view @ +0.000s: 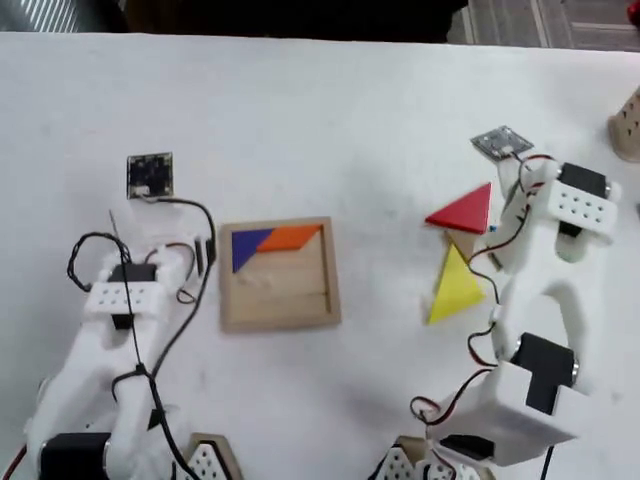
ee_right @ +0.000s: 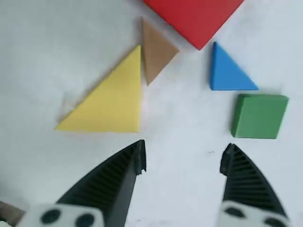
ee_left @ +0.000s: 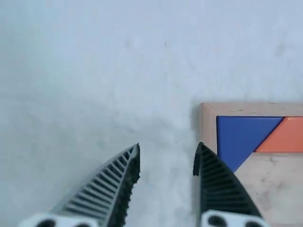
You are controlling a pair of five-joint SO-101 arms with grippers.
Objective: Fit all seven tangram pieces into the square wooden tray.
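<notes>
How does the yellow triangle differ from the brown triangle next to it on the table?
The yellow triangular tangram piece is clearly larger than the brown triangular tangram piece. The brown one lies right beside the red triangular piece; the yellow one lies farther from it. Both lie flat and loose on the white table, outside the square wooden tray.

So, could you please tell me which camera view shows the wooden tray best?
The high view: the whole wooden tray is visible, with the blue piece and orange piece inside. The left wrist view catches one corner of it.
</notes>
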